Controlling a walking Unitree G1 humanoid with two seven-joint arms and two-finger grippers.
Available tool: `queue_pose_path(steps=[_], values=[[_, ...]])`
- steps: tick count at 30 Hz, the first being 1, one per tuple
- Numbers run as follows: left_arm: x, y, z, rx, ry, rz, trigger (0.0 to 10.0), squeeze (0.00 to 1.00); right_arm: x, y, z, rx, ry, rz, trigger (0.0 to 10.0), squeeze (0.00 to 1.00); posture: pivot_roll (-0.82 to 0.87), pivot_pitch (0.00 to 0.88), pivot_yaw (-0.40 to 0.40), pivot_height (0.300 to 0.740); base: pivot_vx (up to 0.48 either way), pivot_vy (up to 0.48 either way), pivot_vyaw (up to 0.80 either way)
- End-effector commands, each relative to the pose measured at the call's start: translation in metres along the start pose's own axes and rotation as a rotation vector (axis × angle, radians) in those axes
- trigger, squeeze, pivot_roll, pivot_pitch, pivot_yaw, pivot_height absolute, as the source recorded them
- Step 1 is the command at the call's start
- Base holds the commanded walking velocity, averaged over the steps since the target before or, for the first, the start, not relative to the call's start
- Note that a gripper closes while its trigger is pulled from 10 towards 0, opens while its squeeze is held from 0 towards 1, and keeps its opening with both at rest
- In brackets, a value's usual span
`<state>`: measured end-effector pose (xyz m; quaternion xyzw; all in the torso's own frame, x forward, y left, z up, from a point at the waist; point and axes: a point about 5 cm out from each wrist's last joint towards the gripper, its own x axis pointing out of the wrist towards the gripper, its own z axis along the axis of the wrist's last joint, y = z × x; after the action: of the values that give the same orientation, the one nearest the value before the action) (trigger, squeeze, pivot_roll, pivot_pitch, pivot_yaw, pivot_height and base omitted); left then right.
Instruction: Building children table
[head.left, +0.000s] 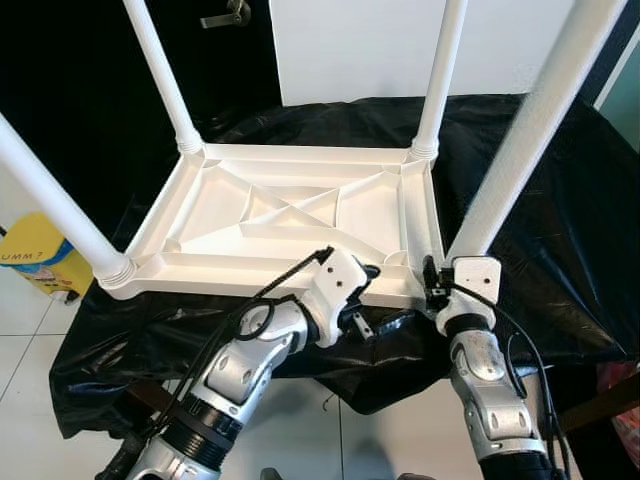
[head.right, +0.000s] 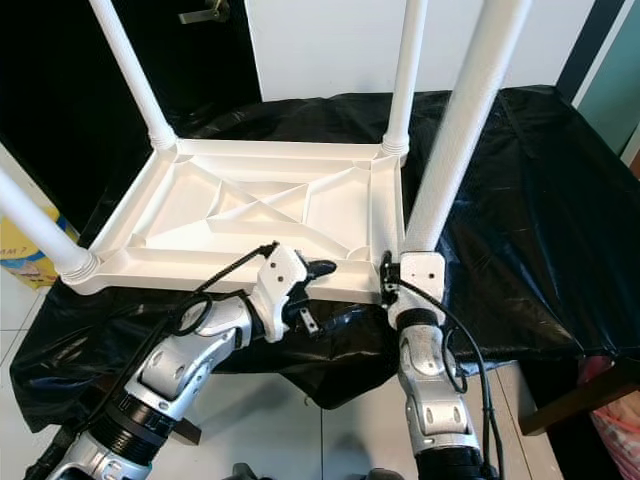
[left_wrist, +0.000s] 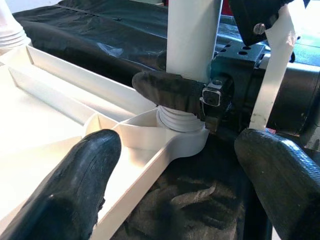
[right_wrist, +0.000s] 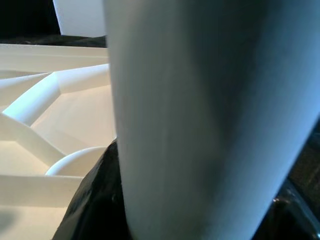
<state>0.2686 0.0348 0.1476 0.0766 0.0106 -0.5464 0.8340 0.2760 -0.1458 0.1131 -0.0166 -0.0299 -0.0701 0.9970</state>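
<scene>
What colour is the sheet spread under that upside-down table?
Black and glossy, the sheet lies under the white table; the right eye view shows it best.

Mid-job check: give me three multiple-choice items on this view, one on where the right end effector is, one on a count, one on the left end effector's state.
1. Where is the right end effector?
A. at the base of the near right table leg
B. on the far left leg
C. down on the floor

2. How many legs stand on the upside-down white tabletop?
A. two
B. three
C. four

3. What state is the left end effector in?
A. shut on a leg
B. open at the tabletop's near edge, holding nothing
C. shut on the black sheet

Answers:
1 A: the left wrist view shows its black fingers wrapped round that leg just above its threaded socket.
2 C: one leg rises from each corner in the eye views.
3 B: its two fingers stand apart on either side of the tabletop's corner in the left wrist view.
</scene>
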Motion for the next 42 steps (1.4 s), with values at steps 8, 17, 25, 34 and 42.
queue_pose_path(steps=[8,17,25,34,42], values=[[-0.004,-0.002,-0.003,-0.001,0.020,-0.046,10.0,0.00,-0.008,-0.003,-0.012,-0.012,0.038,0.095,10.0,1.00,-0.15,0.032,0.027,0.740,0.000,0.000,0.00],[-0.005,-0.002,-0.003,0.000,0.020,-0.041,10.0,0.00,-0.011,-0.013,-0.009,-0.007,0.006,0.120,10.0,1.00,-0.15,0.036,0.023,0.740,0.000,0.000,0.00],[-0.004,-0.008,-0.004,-0.010,0.019,-0.057,10.0,0.00,-0.011,-0.025,-0.005,0.017,-0.023,0.281,10.0,0.00,-0.16,0.044,0.028,0.740,0.000,0.000,0.00],[0.000,-0.008,-0.002,-0.001,0.023,-0.075,10.0,0.00,0.006,-0.042,0.011,-0.025,-0.058,0.519,10.0,0.00,-0.16,0.048,0.045,0.740,0.000,0.000,0.00],[-0.001,-0.007,-0.002,0.001,0.025,-0.066,10.0,0.00,0.019,-0.038,0.012,-0.071,-0.039,0.667,10.0,0.00,-0.15,0.044,0.031,0.740,0.000,0.000,0.00]])
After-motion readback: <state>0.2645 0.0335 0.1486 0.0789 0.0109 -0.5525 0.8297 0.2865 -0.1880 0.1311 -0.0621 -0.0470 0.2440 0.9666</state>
